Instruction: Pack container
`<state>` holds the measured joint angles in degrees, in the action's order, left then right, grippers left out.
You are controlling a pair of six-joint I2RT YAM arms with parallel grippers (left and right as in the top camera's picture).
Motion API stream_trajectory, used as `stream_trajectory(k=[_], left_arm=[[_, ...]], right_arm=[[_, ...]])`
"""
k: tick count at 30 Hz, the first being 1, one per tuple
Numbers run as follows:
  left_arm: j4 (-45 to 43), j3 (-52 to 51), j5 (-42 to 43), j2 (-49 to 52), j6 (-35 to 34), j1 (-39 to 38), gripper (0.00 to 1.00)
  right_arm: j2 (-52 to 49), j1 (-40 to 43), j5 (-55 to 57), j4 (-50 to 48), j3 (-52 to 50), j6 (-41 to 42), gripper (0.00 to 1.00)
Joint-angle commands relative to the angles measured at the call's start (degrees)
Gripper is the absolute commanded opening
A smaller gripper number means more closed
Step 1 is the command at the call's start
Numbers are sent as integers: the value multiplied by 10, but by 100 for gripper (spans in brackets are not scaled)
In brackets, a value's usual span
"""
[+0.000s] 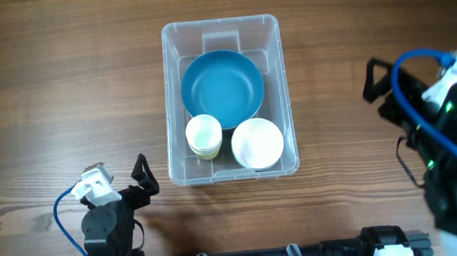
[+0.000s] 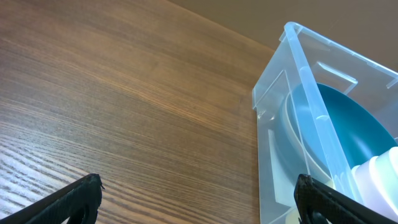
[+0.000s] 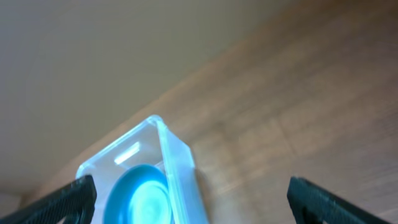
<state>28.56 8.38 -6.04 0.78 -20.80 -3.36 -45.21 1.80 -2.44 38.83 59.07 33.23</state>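
The wooden counter point(image 1: 62, 92) carries the container point(image 1: 175, 108) at its middle, its long axis running away from the arms' bases. Inside, a blue bowl point(image 1: 222, 83) fills the far end, with a white bowl point(image 1: 257, 142) and a pale cup point(image 1: 203, 135) side by side at the near end. No loose item shows outside it, so packing looks finished. The left gripper point(image 1: 141, 177), jaws apart, sits just off the near left corner. It is nearer than the right gripper point(image 1: 377, 92), jaws also apart, well off the right wall.
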Motion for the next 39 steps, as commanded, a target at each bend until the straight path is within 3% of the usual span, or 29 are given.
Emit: stream_trajectory(k=[1,4,8,21,39], left_arm=[[-1,-4,9,-4,9,4,100],[-1,-4,9,-4,9,4,100],[-1,-4,9,-4,9,4,100],[-1,-4,9,-4,9,4,100],[-1,-4,9,-4,9,4,100]], right_arm=[[95,-3,-15,-104,-137,-128,100],[164,-3,-57,-182,-235,-233,100],[251,-3,-62,-200,-334,-287,100],[451,-3,-60,-205,-521,-303,100],[446,-3,-60,-219,-527,-302,100]])
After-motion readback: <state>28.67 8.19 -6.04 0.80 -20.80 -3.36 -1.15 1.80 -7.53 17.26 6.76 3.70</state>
